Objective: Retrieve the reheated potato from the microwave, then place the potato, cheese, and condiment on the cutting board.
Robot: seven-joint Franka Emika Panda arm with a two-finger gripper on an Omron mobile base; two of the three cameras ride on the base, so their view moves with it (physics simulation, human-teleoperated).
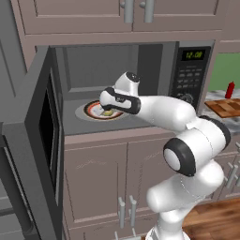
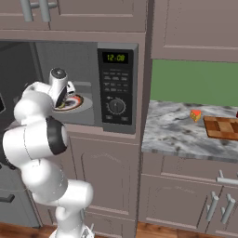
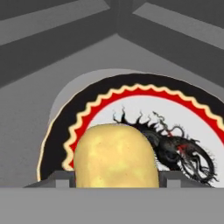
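The microwave (image 1: 190,70) stands open, its door (image 1: 44,140) swung out to the left. Inside, the pale-yellow potato (image 3: 116,153) rests on a round plate (image 3: 144,94) with a black rim and red zigzag band. My gripper (image 3: 116,179) reaches into the cavity, and its fingertips (image 3: 61,178) press against both sides of the potato. From the left base view the gripper (image 1: 105,110) sits low over the plate (image 1: 91,108). The red condiment (image 1: 230,89) stands behind the cutting board (image 1: 227,108). The orange cheese (image 2: 196,115) lies on the counter left of the cutting board (image 2: 224,128).
The microwave's keypad panel (image 2: 116,88) and right wall stand close beside my arm. A marble counter (image 2: 172,132) runs to the right of the microwave. Cabinets hang above and stand below.
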